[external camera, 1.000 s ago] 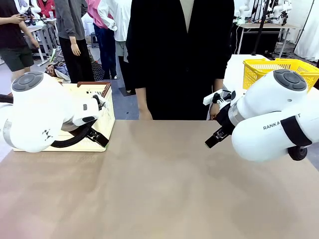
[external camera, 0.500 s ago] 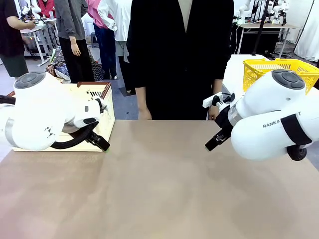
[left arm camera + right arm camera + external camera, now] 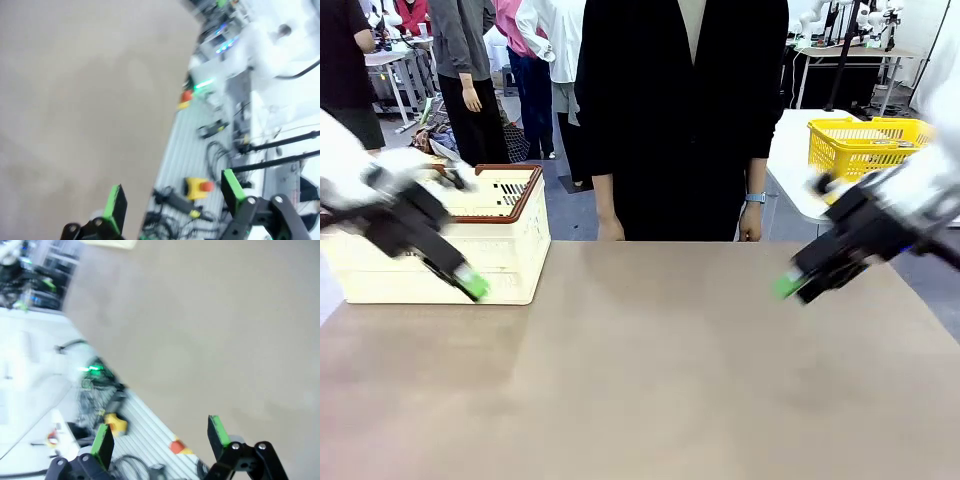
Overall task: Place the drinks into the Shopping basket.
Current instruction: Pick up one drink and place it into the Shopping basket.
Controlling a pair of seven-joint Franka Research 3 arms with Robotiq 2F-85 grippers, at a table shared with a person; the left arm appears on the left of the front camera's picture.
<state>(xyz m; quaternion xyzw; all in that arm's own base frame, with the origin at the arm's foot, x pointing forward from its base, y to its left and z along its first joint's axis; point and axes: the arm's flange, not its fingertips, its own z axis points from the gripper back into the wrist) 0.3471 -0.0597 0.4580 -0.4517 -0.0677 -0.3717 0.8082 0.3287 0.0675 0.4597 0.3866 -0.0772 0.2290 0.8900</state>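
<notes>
I'm looking across the wide tan tabletop, bare through its middle, at a person in black standing at twelve o'clock on the far side, both hands hanging at the table's far edge. The Shopping basket, cream with a brown rim, sits at about ten o'clock on the tabletop, close to its left edge. What lies inside I cannot tell from here. The left gripper is smeared by blur at nine o'clock, its green tip in front of the basket's near wall by the right corner; whether it touches the wall I cannot tell. In the left wrist view its fingers are spread wide with nothing between them, pointing down past the tabletop's edge. The right gripper, also blurred, hangs above the tabletop at three o'clock, well apart from the basket. The right wrist view shows its fingers spread too, nothing pinched. A yellow mesh basket stands on a white side table at two o'clock behind the right arm.
</notes>
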